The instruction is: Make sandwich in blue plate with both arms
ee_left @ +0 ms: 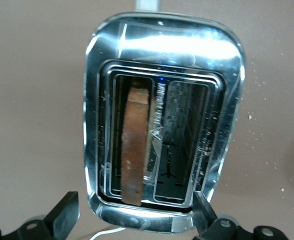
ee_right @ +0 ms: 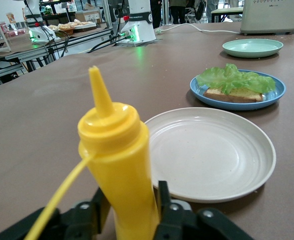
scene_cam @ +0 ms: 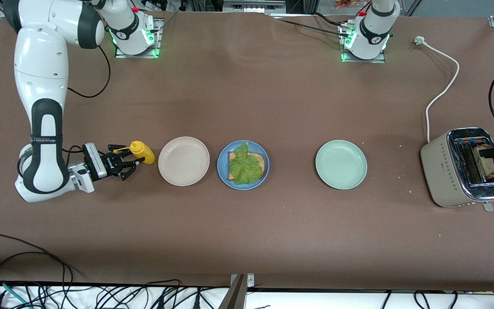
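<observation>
One slice of bread (scene_cam: 247, 165) under lettuce (scene_cam: 244, 165) on blue plate (scene_cam: 223, 171) | left gripper (ee_left: 137, 220) spread over toaster (scene_cam: 442, 167), toast (ee_left: 136, 150) may be crushed or dropped | right gripper (ee_right: 132, 210) letting go of mustard bottle (scene_cam: 143, 152) beside beige plate (scene_cam: 167, 171), may tip.

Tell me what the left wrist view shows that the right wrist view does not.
Only the left wrist view shows the toaster's slots from above, with a bread slice standing in one slot, and the open left gripper over it. Only the right wrist view shows the yellow squeeze bottle between the right gripper's fingers, the beige plate, the blue plate with bread and lettuce, and the green plate. Both show the toaster and the brown table.
</observation>
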